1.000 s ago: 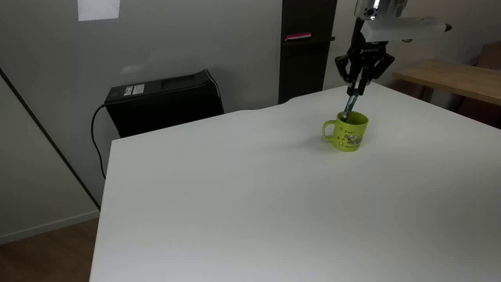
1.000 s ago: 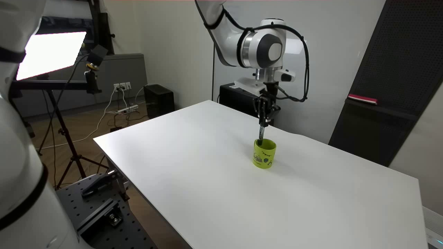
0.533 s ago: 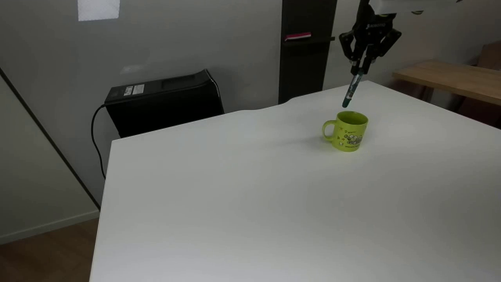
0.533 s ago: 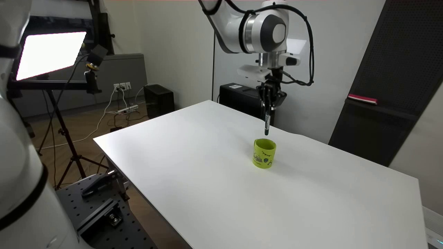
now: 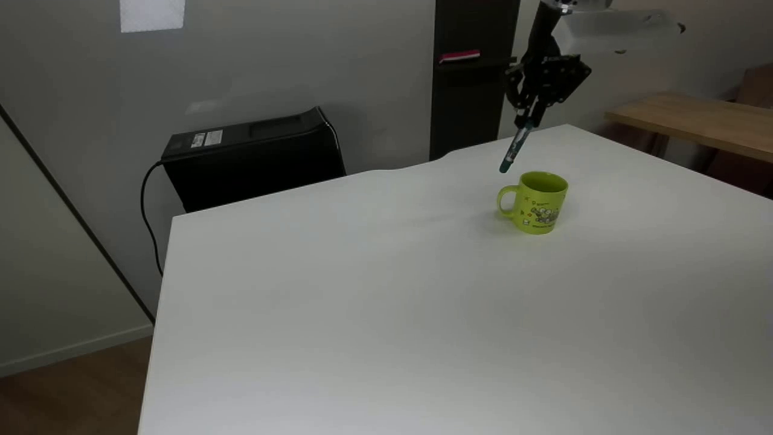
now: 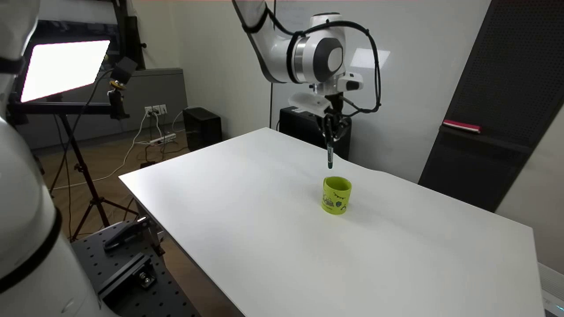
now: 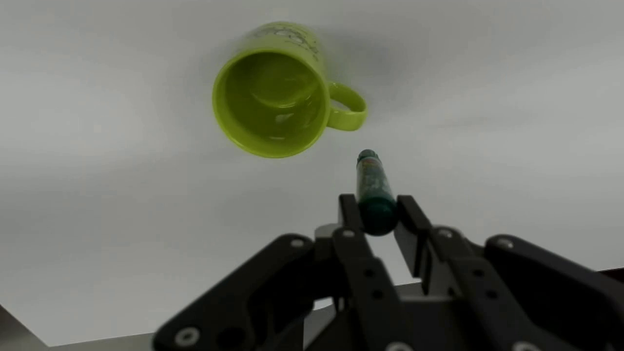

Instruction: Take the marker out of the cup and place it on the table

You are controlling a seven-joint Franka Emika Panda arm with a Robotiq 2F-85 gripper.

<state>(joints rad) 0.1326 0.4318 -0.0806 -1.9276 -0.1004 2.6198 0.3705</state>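
Observation:
The marker (image 5: 515, 150) is a slim dark green stick, held tilted with its lower end pointing down; it also shows in an exterior view (image 6: 330, 157) and the wrist view (image 7: 374, 183). My gripper (image 5: 527, 119) is shut on its upper end, with a finger on each side in the wrist view (image 7: 378, 207). The lime-green cup (image 5: 537, 206) stands upright on the white table (image 5: 362, 302). In the wrist view the cup (image 7: 273, 102) is empty, and the marker's lower end is apart from it, near the handle. The marker hangs above the table, touching neither.
A black box-shaped device (image 5: 253, 160) stands behind the table's far edge. A light wooden table (image 5: 694, 124) is beyond one side. A dark cabinet (image 6: 489, 110) with a red item (image 6: 461, 126) stands behind. A tripod lamp (image 6: 66, 70) stands off the table.
The marker's lower end was inside the cup a second ago. My gripper lifted it out, then moved sideways toward the handle side and slightly down, tilting. The cup has not moved.

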